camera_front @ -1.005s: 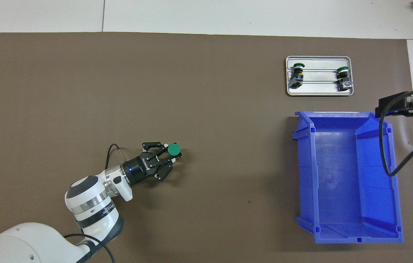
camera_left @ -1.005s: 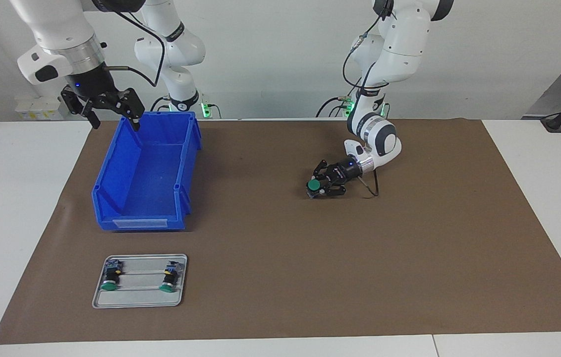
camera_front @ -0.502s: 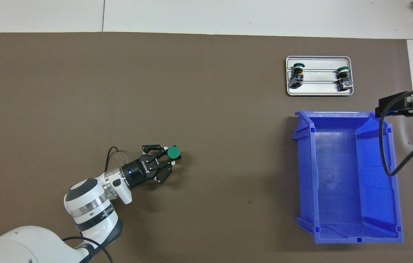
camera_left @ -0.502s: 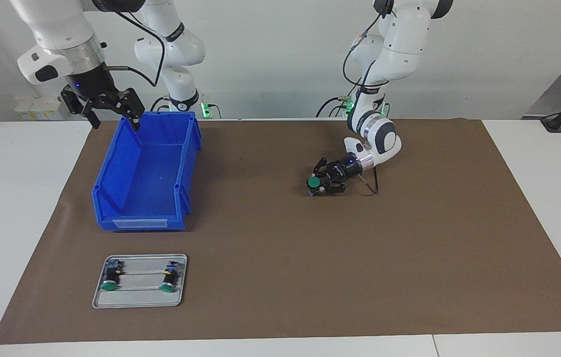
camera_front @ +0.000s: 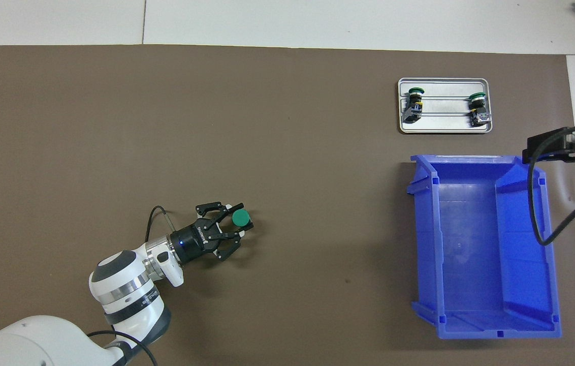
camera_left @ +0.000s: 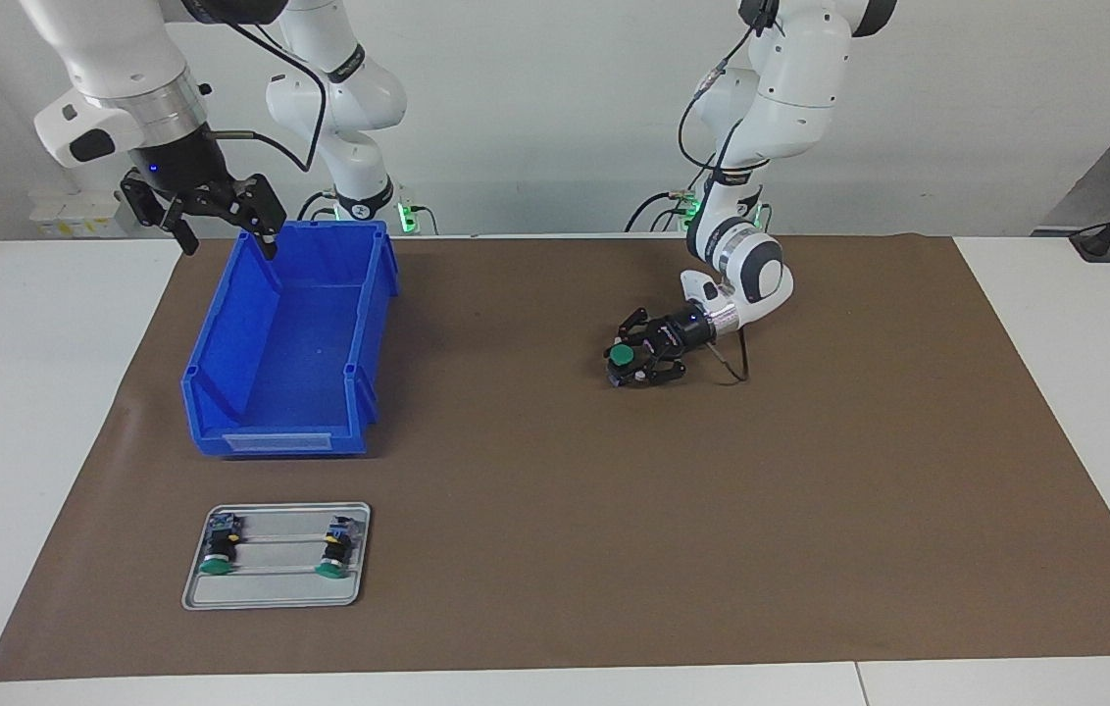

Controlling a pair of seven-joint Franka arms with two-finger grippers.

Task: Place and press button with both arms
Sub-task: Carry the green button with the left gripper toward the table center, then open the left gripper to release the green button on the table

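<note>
The button [camera_left: 622, 355] stands on the brown mat with its green cap up, seen as a round green disc [camera_front: 240, 218] from overhead. My left gripper [camera_left: 630, 360] lies low over the mat around it. Its fingers [camera_front: 235, 207] are spread on either side of the black body, so the gripper [camera_front: 237, 220] is open with the button between its fingertips. My right gripper [camera_left: 229, 235] hangs open and holds nothing, over the corner of the blue bin [camera_left: 366, 333] at the right arm's end of the table. That arm waits.
The blue bin [camera_front: 423, 239] has nothing in it. A small metal tray [camera_left: 276, 590] lies farther from the robots than the bin, with two more green-capped buttons [camera_left: 218, 551] [camera_left: 330, 549] lying in it. The tray [camera_front: 445, 127] also shows overhead.
The left gripper's fingers have spread apart from the button, and the hand has drawn slightly back toward the robots. The right arm has not moved.
</note>
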